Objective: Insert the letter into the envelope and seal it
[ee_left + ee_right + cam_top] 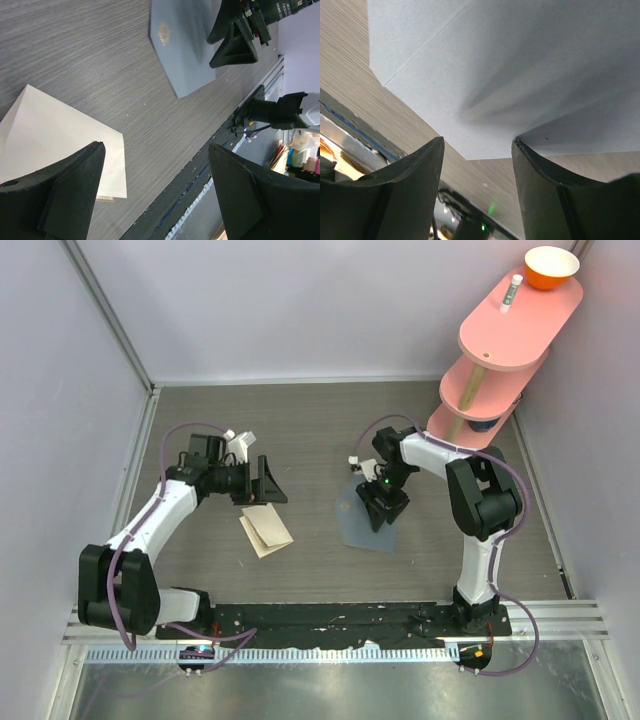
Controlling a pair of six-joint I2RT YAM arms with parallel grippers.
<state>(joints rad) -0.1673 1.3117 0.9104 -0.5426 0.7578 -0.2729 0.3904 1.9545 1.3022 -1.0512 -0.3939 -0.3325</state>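
Note:
The slate blue-grey envelope lies flat on the grey wood-grain table, right of centre. It also shows in the left wrist view with a small gold emblem, and it fills the right wrist view. My right gripper is open and low over the envelope; one fingertip touches its right edge. The tan folded letter lies left of centre, apart from the envelope. My left gripper is open and empty just above the letter, with its jaws wide apart.
A pink tiered shelf stands at the back right with an orange bowl and a small bottle on top. A black base strip runs along the near edge. Grey walls close in the left, back and right.

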